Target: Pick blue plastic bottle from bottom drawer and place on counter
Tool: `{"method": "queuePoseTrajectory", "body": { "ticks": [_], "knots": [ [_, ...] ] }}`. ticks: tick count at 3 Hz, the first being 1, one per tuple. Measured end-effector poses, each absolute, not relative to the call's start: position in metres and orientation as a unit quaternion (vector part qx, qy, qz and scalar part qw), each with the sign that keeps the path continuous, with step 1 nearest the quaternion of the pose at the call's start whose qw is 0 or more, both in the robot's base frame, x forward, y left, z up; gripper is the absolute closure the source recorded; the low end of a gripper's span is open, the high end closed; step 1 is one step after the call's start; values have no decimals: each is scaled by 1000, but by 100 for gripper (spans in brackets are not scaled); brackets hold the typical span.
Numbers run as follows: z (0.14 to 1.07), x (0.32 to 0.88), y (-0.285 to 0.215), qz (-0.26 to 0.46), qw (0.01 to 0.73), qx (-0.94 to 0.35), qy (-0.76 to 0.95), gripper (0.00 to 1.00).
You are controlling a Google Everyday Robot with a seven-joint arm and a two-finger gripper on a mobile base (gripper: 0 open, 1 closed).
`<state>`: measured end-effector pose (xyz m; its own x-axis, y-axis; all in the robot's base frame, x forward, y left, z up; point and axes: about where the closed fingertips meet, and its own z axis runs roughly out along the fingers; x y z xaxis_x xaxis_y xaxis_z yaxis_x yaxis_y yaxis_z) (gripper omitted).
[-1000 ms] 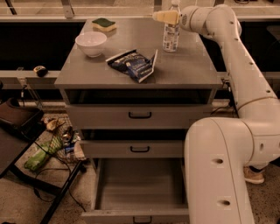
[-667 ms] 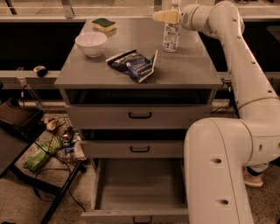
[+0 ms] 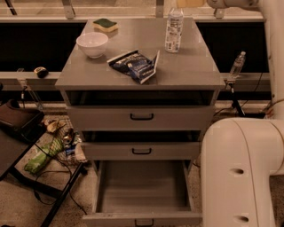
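Note:
The blue plastic bottle, clear with a bluish-white label band, stands upright on the counter near its back right corner. My gripper shows only as a pale tip at the top edge, just above and to the right of the bottle's cap and apart from it. The arm runs down the right side. The bottom drawer is pulled open and nothing shows inside it.
On the counter are a white bowl, a sponge and a dark snack bag. A thinner clear bottle stands behind on the right. My base is at the drawer's right. Floor clutter lies left.
My gripper has risen from beside the bottle's top to the upper edge of the view. The bottle stays standing on the counter.

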<state>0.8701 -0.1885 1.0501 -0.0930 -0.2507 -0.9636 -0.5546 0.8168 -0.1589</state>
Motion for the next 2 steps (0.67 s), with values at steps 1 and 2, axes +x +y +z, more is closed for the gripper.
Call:
{"method": "queuePoseTrajectory", "body": {
  "ticks": [1,2],
  "knots": [
    [1089,823,-208,46,579,-336,742,0],
    [1117,790,-234,-26,547,-353,759,0]
  ]
}}
